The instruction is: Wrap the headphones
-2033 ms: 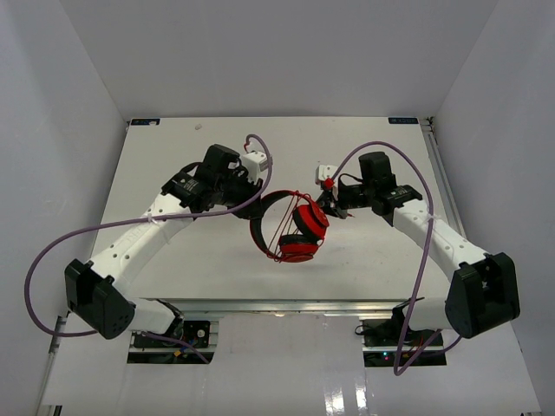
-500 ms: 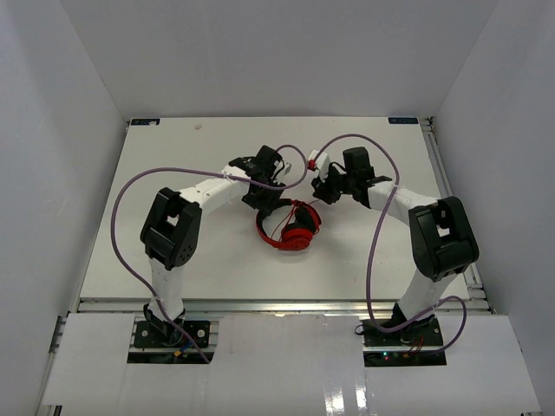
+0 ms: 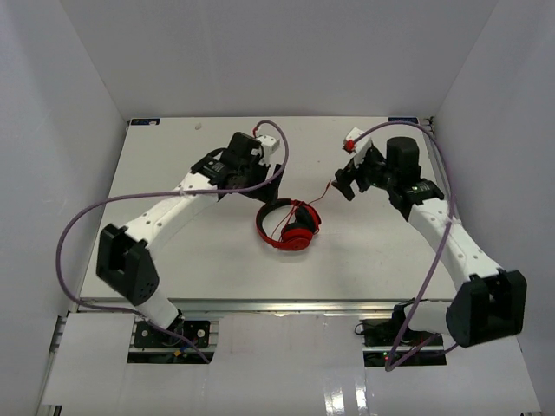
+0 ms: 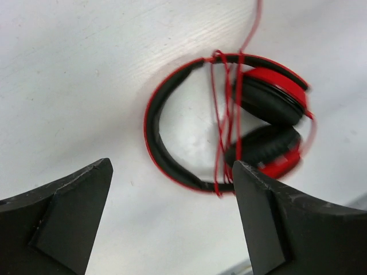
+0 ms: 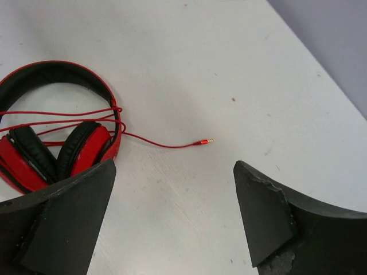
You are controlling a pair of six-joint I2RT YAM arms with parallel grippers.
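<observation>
The red headphones [image 3: 297, 236] lie flat on the white table [image 3: 156, 199], between the two arms and free of both. In the left wrist view the headphones [image 4: 269, 94] show a black-lined headband and folded ear cups, with the thin red cable [image 4: 220, 132] looped across the band several times. The cable's loose end runs out to the plug [image 5: 205, 141], right of the headphones [image 5: 86, 146]. My left gripper [image 3: 263, 184] [image 4: 172, 166] hangs open above and left of them. Up and to the right, my right gripper [image 3: 342, 185] [image 5: 175, 165] is open too, holding nothing.
Thick purple robot cables [image 3: 104, 212] arc over both arms. White walls close the table in at the back and sides, and its back edge shows in the right wrist view.
Both grippers have opened and drawn back from the headphones, the left up-left and the right up-right. The headphones, held up between them earlier, now rest on the table.
</observation>
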